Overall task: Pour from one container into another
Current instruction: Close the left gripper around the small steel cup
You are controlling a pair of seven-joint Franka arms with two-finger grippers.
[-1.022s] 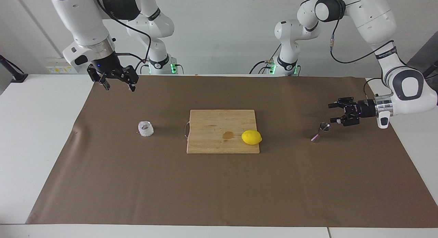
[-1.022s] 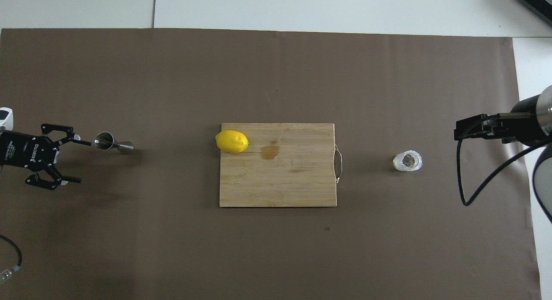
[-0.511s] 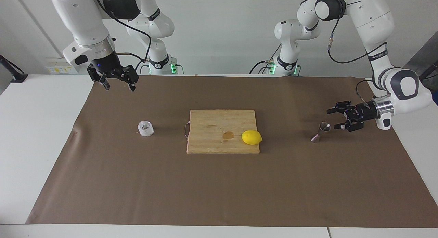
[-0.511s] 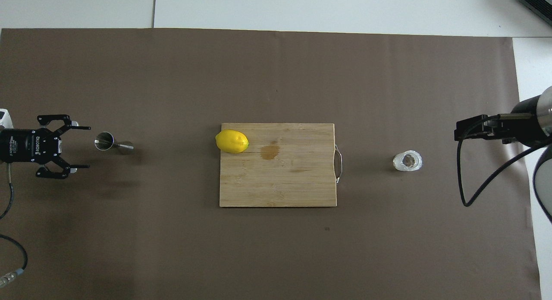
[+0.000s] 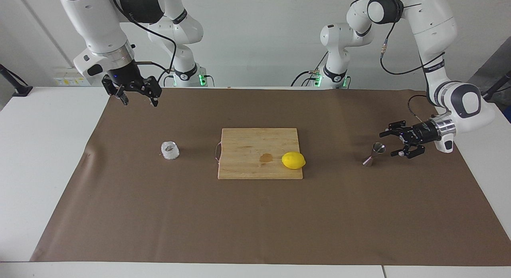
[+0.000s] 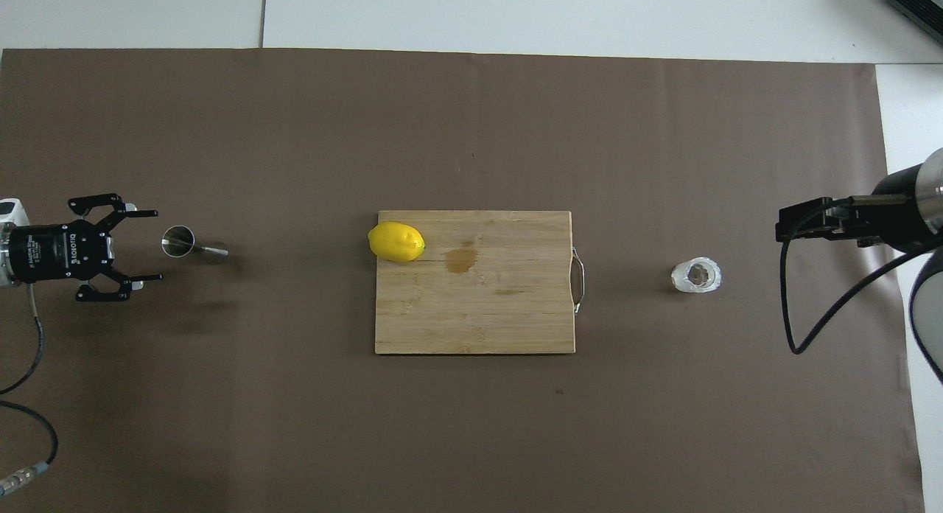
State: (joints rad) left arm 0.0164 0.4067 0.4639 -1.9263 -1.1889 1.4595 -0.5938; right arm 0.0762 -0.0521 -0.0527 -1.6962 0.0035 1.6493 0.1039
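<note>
Two arms work over a worktop (image 5: 48,158) spread with a brown mat (image 5: 255,222). From the facing camera, the left gripper (image 5: 391,143) lies level and low at the left arm's end of the mat, its fingers spread wide and pointing at the upper cone of the metal jigger (image 5: 374,153). The jigger stands upright on the mat just beside the fingertips, apart from them. The right gripper (image 5: 138,100) hangs raised over the mat at the right arm's end, fingers spread and empty, well apart from the glass cup (image 5: 170,150). The cup sits upright on the mat between that end and the wooden cutting board (image 5: 255,150). A lemon (image 5: 293,160) rests on the board at the corner toward the jigger, beside a darker stain.

From the overhead camera, the left gripper (image 6: 147,245) lines up with the jigger (image 6: 186,243), whose open mouth shows just ahead of the spread fingers, not between them. The lemon (image 6: 396,241) overhangs the board (image 6: 486,306) slightly. The glass cup (image 6: 696,275) stands alone on the mat (image 6: 471,130); only the right arm's dark wrist and cable enter here.
</note>
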